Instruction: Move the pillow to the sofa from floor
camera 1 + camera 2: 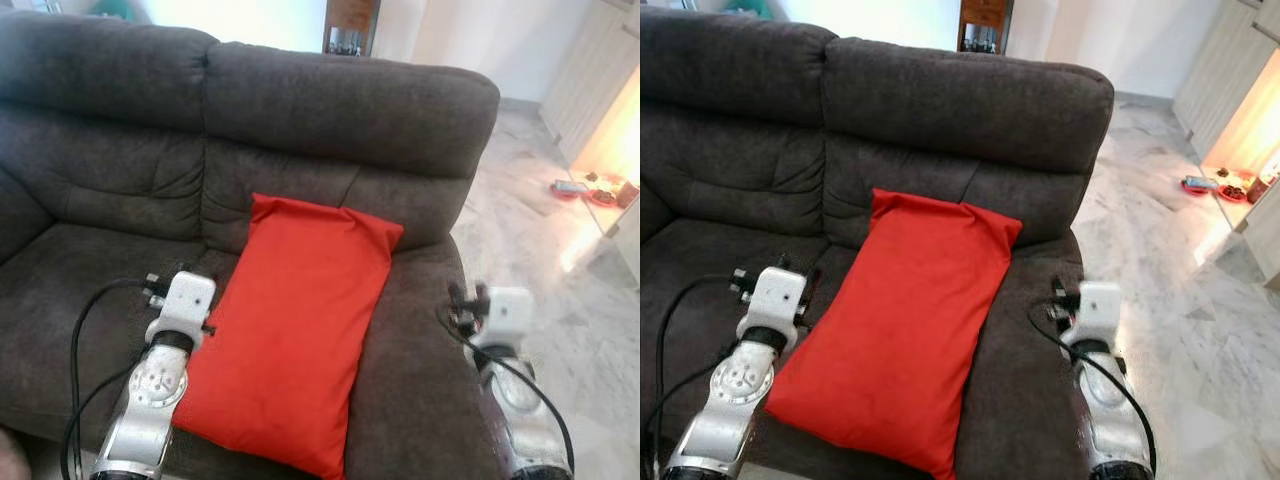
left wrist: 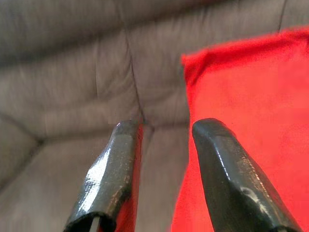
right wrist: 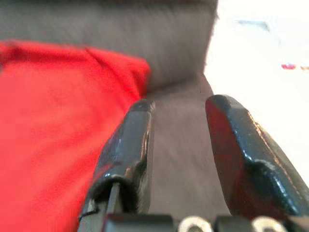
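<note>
Nearest, the left gripper (image 2: pixel 164 169) sits at about 8 o'clock and the right gripper (image 3: pixel 178 159) at about 4 o'clock, each with its fingers spread apart and holding nothing. Between them the red pillow (image 1: pixel 290 330) lies on the seat of the dark grey sofa (image 1: pixel 100 200), its far end leaning against the backrest. Farther off, at 2 o'clock, pale marble floor (image 1: pixel 540 250) runs past the sofa's armless end.
</note>
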Controlling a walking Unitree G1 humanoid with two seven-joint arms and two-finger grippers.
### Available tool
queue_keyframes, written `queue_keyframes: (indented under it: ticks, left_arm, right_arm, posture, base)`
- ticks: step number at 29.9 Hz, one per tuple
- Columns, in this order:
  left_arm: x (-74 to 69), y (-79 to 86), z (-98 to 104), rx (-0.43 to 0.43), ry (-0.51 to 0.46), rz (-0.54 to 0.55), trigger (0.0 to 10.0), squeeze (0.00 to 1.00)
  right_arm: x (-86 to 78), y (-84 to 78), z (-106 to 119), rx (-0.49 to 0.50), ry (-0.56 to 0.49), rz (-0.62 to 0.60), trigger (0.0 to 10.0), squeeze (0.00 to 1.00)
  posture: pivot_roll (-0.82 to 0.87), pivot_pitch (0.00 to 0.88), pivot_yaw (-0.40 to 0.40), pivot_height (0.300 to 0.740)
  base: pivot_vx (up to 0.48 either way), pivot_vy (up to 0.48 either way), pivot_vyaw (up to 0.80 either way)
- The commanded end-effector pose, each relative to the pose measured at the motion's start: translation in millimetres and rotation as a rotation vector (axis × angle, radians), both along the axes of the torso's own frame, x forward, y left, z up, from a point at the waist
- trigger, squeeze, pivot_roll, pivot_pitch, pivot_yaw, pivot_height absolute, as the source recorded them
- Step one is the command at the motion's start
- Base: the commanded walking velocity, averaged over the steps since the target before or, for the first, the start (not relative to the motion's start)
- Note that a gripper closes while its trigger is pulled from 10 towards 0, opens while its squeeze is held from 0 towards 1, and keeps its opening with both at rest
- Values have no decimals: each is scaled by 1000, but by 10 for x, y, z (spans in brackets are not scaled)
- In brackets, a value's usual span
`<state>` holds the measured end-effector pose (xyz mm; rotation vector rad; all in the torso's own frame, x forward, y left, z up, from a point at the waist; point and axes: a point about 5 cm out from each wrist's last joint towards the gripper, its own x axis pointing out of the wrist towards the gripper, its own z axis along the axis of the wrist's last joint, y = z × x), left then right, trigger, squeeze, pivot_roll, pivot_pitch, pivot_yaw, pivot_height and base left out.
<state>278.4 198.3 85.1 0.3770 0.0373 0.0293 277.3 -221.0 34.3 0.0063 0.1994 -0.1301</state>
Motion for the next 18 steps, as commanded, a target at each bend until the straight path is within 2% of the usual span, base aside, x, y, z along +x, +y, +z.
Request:
queue_keyframes:
  ticks: [1,2,3,4,5,7,9,11,15,18]
  left_arm:
    - [-39,15,-118,-26,39,17,10000,0]
    - [-94,35,-303,-19,103,24,10000,0]
    - [-114,39,-358,-17,123,26,10000,0]
    - [-114,39,-358,-17,123,26,10000,0]
    - [-149,56,-430,-31,144,41,10000,0]
    - [-164,65,-452,-38,150,48,10000,0]
    - [-207,87,-536,-38,174,52,10000,0]
    - [-214,87,-548,-36,177,51,10000,0]
    - [-251,71,-586,-43,163,43,10000,0]
    - [-252,61,-576,-46,149,42,10000,0]
  right_arm:
    - [-49,-113,-68,-8,31,-49,10000,0]
    - [-152,-205,-238,-34,115,-103,10000,0]
    - [-191,-234,-292,-41,143,-122,10000,0]
    - [-191,-234,-292,-41,143,-122,10000,0]
    - [-285,-308,-402,-68,210,-168,10000,0]
    - [-331,-339,-448,-73,238,-186,10000,0]
    - [-534,-395,-642,-77,349,-209,10000,0]
    - [-567,-393,-673,-72,366,-207,10000,0]
    - [-836,-287,-899,9,455,-163,10000,0]
    - [-883,-266,-930,19,461,-161,10000,0]
  posture:
    - [127,0,-89,740]
    - [132,0,-88,740]
    - [132,0,-88,740]
    - [132,0,-88,740]
    - [130,0,-88,740]
    - [134,0,-88,740]
    - [139,0,-87,740]
    - [139,0,-87,740]
    - [149,0,-89,740]
    - [149,0,-89,740]
  base:
    - [0,0,0]
    - [0,0,0]
    - [0,0,0]
    - [0,0,0]
    - [0,0,0]
    - [0,0,0]
    - [0,0,0]
    - [0,0,0]
    - [0,0,0]
    - [0,0,0]
